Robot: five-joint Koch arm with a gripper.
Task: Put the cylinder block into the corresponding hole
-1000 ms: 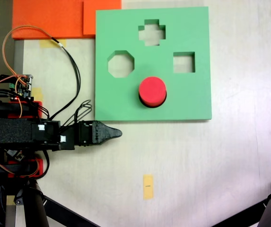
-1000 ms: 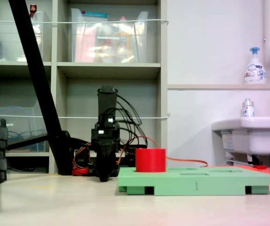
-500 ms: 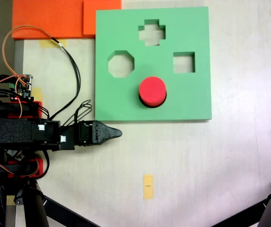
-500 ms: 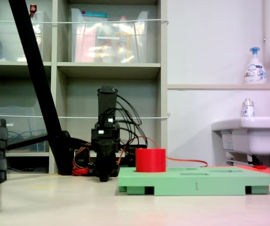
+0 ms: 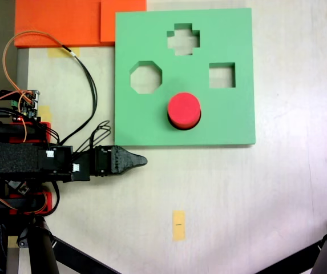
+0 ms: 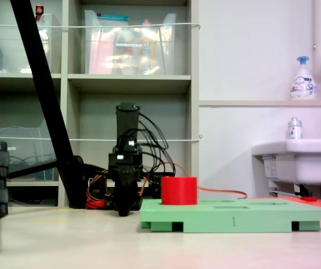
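Note:
The red cylinder block stands upright in the round cut-out of the green foam board, its top rising above the board's surface. The cylinder covers the hole itself; just a dark rim shows at its lower edge. My gripper rests low over the table, just below the board's lower edge near its left corner in the top-down fixed view, well apart from the cylinder. Its jaws come to one closed point with nothing between them. Seen from table level, the gripper hangs tip down just left of the board.
The board's octagonal cut-out, cross cut-out and square cut-out stand unfilled. Orange foam sheets lie at the top left. A yellow tape mark sits on the table below. Tripod legs cross the bottom corners.

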